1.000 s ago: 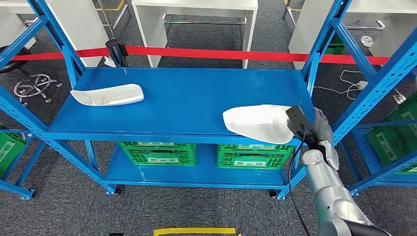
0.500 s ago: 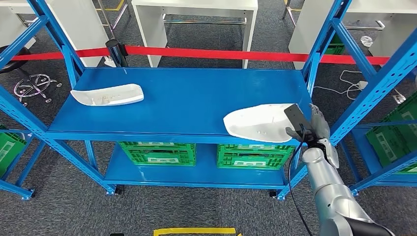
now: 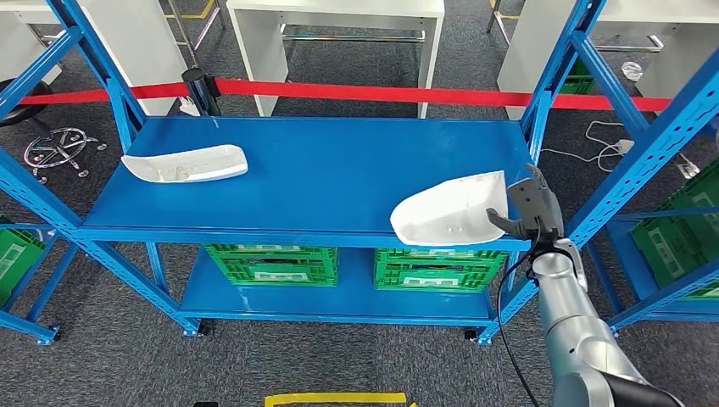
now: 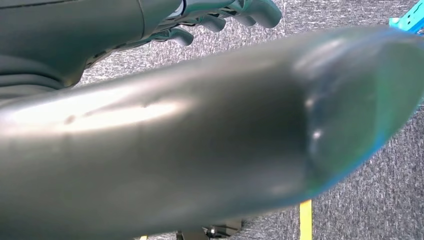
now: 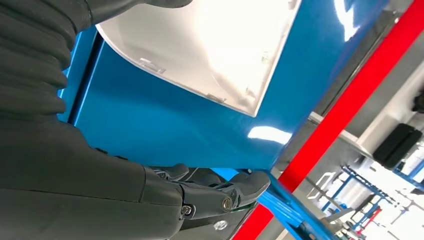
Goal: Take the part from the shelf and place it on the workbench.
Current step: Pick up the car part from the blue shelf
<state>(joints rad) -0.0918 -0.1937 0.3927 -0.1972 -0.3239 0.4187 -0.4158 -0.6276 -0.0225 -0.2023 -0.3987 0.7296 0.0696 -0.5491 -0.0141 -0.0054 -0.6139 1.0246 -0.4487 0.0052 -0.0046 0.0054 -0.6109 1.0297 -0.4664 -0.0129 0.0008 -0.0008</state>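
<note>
Currently my right hand (image 3: 532,216) is raised at the front right corner of the blue shelf (image 3: 322,170), arm reaching up from below. My fingers (image 5: 235,192) lie off to the right of the white part (image 3: 449,212), thumb against its edge; it is not gripped. Part rests on the shelf, its left end at the shelf's front edge, long axis across the shelf, hollow face toward me. Second white part (image 3: 185,163) lies flat at far left. Two green crates (image 3: 273,264) on the lower tier, contents not discernible. Left hand (image 4: 220,17): fingers curled in over grey carpet, holding nothing.
</note>
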